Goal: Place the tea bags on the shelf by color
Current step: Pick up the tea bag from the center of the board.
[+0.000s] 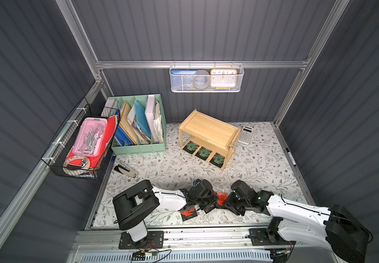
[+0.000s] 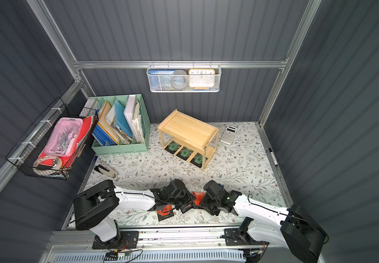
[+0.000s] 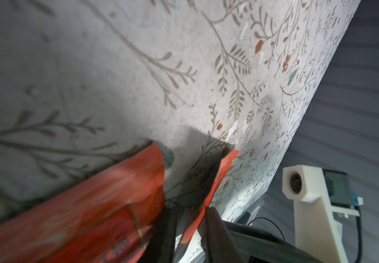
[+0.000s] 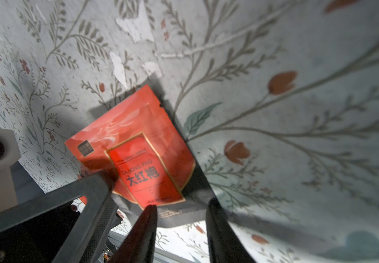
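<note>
Lying nearest, a flat red tea bag [image 1: 186, 213] rests on the surface [image 1: 263, 164], sharp only in both top views. Beyond it, a tilted red tea bag [image 4: 138, 148] faces the right wrist view, with the right end effector [image 4: 180, 203] apart astride its dark edge. The left wrist view shows it edge-on inside the left end effector [image 3: 189, 207], narrowly apart. Farthest, both top views alone show the shelf [image 1: 209, 131], three green tea bags [image 1: 204, 153] on its lower tier.

Three green tea bags [image 1: 191, 146] [image 1: 204, 152] [image 1: 218, 159] counted | three red-orange tea bags [image 1: 221, 197] [image 1: 186, 213] showed | one shelf [image 1: 209, 129] | two baskets [image 1: 206, 87] [image 1: 56, 164] | one calculator [image 1: 246, 134] | one stapler [image 1: 126, 169] | one clock [image 1: 224, 78] | one file organizer [image 1: 138, 149]
</note>
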{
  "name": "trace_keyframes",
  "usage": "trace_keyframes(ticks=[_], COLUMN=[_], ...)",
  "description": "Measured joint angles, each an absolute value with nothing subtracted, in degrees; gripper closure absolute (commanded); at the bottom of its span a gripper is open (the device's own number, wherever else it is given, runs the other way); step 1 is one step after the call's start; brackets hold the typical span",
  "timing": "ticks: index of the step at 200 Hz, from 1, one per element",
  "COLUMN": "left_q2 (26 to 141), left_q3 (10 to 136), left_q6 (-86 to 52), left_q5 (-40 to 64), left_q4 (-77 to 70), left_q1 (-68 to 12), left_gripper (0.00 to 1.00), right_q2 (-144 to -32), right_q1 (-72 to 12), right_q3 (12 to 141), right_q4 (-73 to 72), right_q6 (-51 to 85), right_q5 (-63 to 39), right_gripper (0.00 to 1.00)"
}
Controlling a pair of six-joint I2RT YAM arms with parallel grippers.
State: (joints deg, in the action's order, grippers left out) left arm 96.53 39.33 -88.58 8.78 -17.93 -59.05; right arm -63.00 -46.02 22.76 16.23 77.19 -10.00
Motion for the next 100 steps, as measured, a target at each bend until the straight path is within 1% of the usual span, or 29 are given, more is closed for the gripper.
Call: trace_keyframes(ticks=[24, 55, 100], left_q2=[96.42, 95.96, 95.94], left_q3=[39.33, 39.33, 39.33], left_q6=[-88.47, -88.29, -88.09], left_q5=[8.12, 7.51, 6.81], left_q4=[-17.91, -17.91, -18.22], left_q1=[-59.05, -59.07, -59.27], left_gripper=[0.86, 1.0, 1.0], right_q2=[-62.26, -61.34, -58.24], right_q1=[-46.02, -46.02, -46.02], right_q3=[22.35, 22.15, 21.65], right_q4=[16.32, 16.93, 19.38], right_q6=[77.17, 77.1, 75.81], right_q5=[-9.98, -9.78, -8.84], right_gripper=[0.58, 0.54, 0.44])
